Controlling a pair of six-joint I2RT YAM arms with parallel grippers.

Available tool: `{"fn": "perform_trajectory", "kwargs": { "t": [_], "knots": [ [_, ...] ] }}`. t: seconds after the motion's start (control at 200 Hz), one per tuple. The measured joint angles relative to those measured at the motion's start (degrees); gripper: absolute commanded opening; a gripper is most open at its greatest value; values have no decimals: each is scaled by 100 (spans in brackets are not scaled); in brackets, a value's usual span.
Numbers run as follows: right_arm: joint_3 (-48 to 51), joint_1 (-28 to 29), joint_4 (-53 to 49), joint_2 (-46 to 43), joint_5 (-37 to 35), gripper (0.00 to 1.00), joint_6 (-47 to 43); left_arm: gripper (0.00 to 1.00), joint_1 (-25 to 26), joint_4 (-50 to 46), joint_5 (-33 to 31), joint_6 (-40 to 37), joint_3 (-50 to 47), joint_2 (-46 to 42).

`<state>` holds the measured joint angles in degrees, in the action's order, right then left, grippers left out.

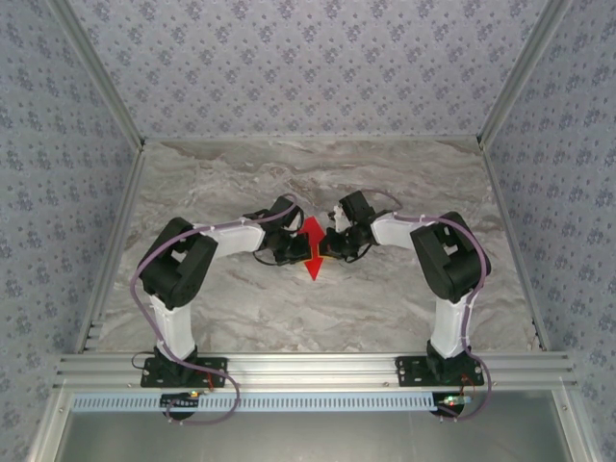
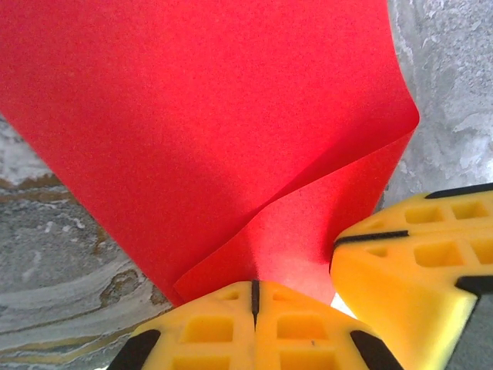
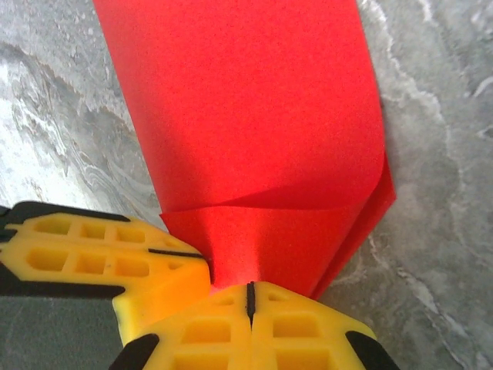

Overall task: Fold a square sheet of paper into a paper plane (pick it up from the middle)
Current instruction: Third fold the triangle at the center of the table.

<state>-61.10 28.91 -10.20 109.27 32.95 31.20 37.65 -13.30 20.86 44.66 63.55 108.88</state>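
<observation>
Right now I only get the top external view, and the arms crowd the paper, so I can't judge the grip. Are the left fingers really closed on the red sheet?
Observer: Yes. In the left wrist view the left fingers are shut on a narrow end of the red sheet.
Operator: And the right side?
Observer: The right fingers are shut on that same narrow end, close beside the left ones.
Operator: Is the paper creased flat there?
Observer: No. It is doubled over, but the layers bow apart in a loose, rounded fold.
</observation>
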Motion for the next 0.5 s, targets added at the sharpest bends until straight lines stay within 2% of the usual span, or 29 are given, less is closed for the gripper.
{"fn": "perform_trajectory", "kwargs": {
  "t": [0.5],
  "knots": [
    [-13,76,-133,48,-15,0,-251,1,39,2,-66,0,-52,-116]
  ]
}}
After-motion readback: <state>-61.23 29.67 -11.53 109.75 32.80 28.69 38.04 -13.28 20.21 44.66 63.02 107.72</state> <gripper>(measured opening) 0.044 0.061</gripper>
